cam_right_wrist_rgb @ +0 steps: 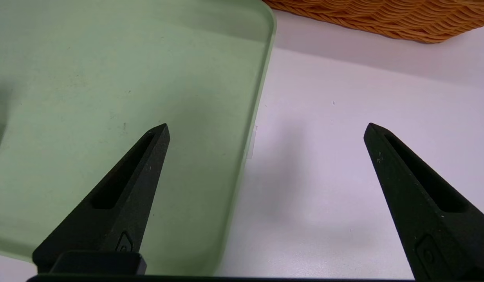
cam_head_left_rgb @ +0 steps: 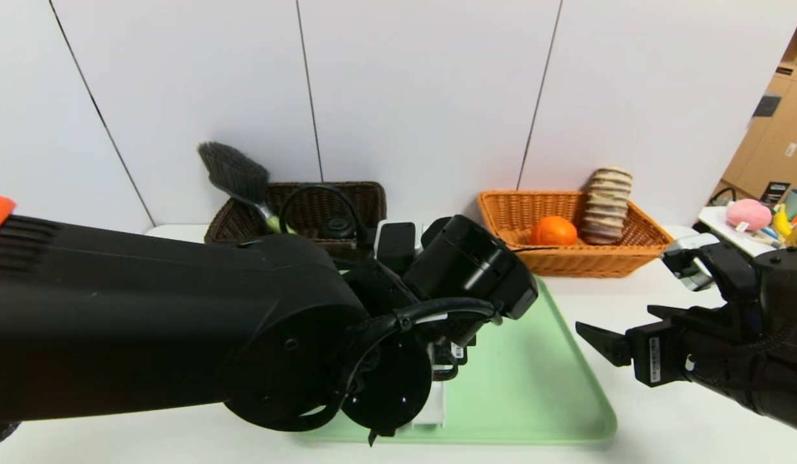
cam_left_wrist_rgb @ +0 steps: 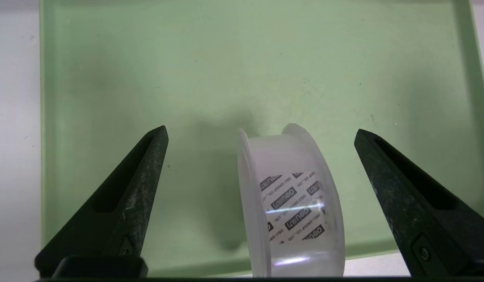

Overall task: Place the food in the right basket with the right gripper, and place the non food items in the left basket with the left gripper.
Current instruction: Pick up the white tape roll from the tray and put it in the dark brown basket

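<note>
**Last non-food item: tape-like spool waits between wide-spread left fingers**

The white translucent round spool (cam_left_wrist_rgb: 291, 203) w/ printed black lettering stands on edge on the flat pale-green plastic tray (cam_left_wrist_rgb: 109, 78), near the tray's front rim. The left gripper (cam_left_wrist_rgb: 261, 135) hovers over it, fingers spread as wide as they go, one on each side of the spool, neither touching. Nothing is pinched.

The right gripper (cam_right_wrist_rgb: 265, 129) sits idle off to the robot's right, low over the tray's edge and the white table (cam_right_wrist_rgb: 344, 156), fingers also spread, holding nothing.

Elsewhere: the round orange fruit (cam_head_left_rgb: 553, 231) and the ridged brown-and-beige striped roll (cam_head_left_rgb: 606, 205) already lie in the bright orange-tan wicker basket (cam_head_left_rgb: 637, 254). The grey-bristled brush w/ green handle (cam_head_left_rgb: 234, 173) sticks up out of the dark brown wicker basket (cam_head_left_rgb: 244, 222); a dark item beside it is prob. the cup, but too hidden to confirm. So the spool looks like the only thing left.

Handling, as a judgement: the spool is prob. light, rigid and smooth, so slippery, and standing on its rim it could roll or tip if nudged off-centre. Best hold is across the two flat side faces, fingers squeezing in evenly, low enough to catch the hub rather than just the thin flange edge.
</note>
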Action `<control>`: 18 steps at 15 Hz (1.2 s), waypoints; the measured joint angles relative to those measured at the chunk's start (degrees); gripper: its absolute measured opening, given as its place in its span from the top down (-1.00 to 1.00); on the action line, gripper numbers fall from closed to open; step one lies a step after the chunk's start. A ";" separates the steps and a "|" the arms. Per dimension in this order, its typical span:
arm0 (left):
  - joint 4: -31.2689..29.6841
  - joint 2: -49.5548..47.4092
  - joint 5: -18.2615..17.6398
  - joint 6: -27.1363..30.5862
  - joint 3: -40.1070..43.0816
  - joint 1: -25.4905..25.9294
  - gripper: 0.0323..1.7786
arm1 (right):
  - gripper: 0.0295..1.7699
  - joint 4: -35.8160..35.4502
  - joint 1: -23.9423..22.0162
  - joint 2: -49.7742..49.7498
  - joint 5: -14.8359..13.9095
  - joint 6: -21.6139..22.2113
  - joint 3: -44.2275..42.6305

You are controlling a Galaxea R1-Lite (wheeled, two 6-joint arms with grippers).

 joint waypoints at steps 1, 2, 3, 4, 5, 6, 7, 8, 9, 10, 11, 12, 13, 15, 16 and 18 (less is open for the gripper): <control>0.18 0.40 0.00 0.00 -0.56 -0.02 -0.90 | -0.93 -0.02 0.00 -0.01 -0.07 0.00 0.00; 0.38 0.72 0.00 0.00 -1.35 -0.05 -0.90 | -0.93 -0.02 0.00 -0.06 -0.16 0.02 0.05; 0.52 0.94 0.00 0.05 -2.07 -0.02 -0.90 | -0.93 0.04 -0.02 -0.09 -0.22 0.05 0.24; 0.84 1.05 0.02 0.05 -2.67 -0.02 -0.90 | -0.93 0.06 -0.02 -0.09 -0.27 0.10 0.35; 1.23 1.10 0.07 0.00 -3.08 -0.11 -0.90 | -0.93 0.06 -0.02 -0.09 -0.27 0.10 0.38; 1.32 0.93 0.05 -0.12 -3.25 -0.20 -0.90 | -0.93 0.09 -0.02 -0.11 -0.29 0.16 0.44; 1.37 0.49 0.13 -0.15 -3.25 -0.38 -0.90 | -0.93 0.02 -0.02 -0.11 -0.35 0.18 0.60; 1.48 -0.17 0.29 -0.12 -3.12 -0.68 -0.90 | -0.93 0.02 -0.02 -0.15 -0.49 0.11 0.71; 2.28 -1.07 0.44 0.02 -3.01 -1.01 -0.90 | -0.93 0.02 -0.02 -0.43 -0.49 -0.15 0.71; 3.33 -1.88 0.51 0.32 -2.99 -1.23 -0.90 | -0.93 -0.02 -0.02 -0.94 -0.51 -0.61 0.68; 4.32 -2.76 0.52 0.46 -2.99 -1.40 -0.90 | -0.93 -0.06 -0.02 -1.48 -0.60 -0.72 0.51; 5.14 -3.54 0.55 0.60 -3.06 -1.57 -0.90 | -0.93 -0.28 -0.02 -2.24 -0.62 -0.67 0.49; 5.58 -4.25 0.49 0.77 -3.32 -1.77 -0.90 | -0.93 -0.50 -0.05 -3.27 -0.60 -0.63 0.63; 5.69 -5.68 0.29 2.47 -3.56 -2.40 -0.90 | -0.93 -0.49 -0.38 -5.39 -0.49 -0.32 1.18; 5.71 -6.29 0.22 2.97 -3.67 -2.56 -0.90 | -0.93 -0.49 -0.49 -6.38 -0.44 -0.12 1.58; 6.14 -7.14 0.11 4.27 -3.83 -2.65 -0.90 | -0.93 -0.50 -0.77 -7.78 -0.22 0.10 2.67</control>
